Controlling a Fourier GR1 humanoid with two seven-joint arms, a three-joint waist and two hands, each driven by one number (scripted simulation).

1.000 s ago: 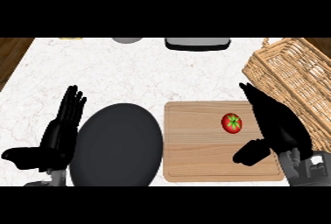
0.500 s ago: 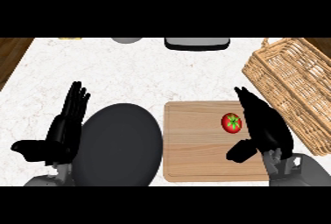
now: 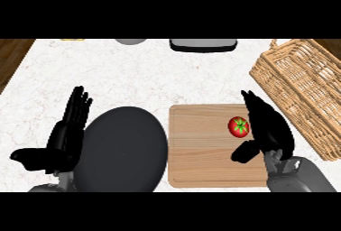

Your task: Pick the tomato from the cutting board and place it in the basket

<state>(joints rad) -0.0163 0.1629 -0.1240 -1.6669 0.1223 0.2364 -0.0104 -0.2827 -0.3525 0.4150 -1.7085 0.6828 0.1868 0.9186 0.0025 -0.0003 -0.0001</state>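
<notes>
A red tomato point(image 3: 238, 126) with a green stem lies on the right part of the wooden cutting board point(image 3: 200, 149). My right hand point(image 3: 268, 126) is open just right of the tomato, fingers straight and pointing away, thumb low over the board; it stands very close to the tomato without curling round it. The wicker basket point(image 3: 303, 90) stands tilted at the right edge, beyond the hand. My left hand point(image 3: 66, 133) rests open at the left, fingers up.
A dark round plate point(image 3: 123, 151) lies between the left hand and the cutting board. At the counter's far edge sit a dark tray-like object point(image 3: 203, 44) and a grey round item point(image 3: 131, 41). The wooden floor shows at the far left.
My right hand has moved left over the cutting board's right edge, closing in beside the tomato. The left hand has drifted slightly right and up. The tomato has not moved.
</notes>
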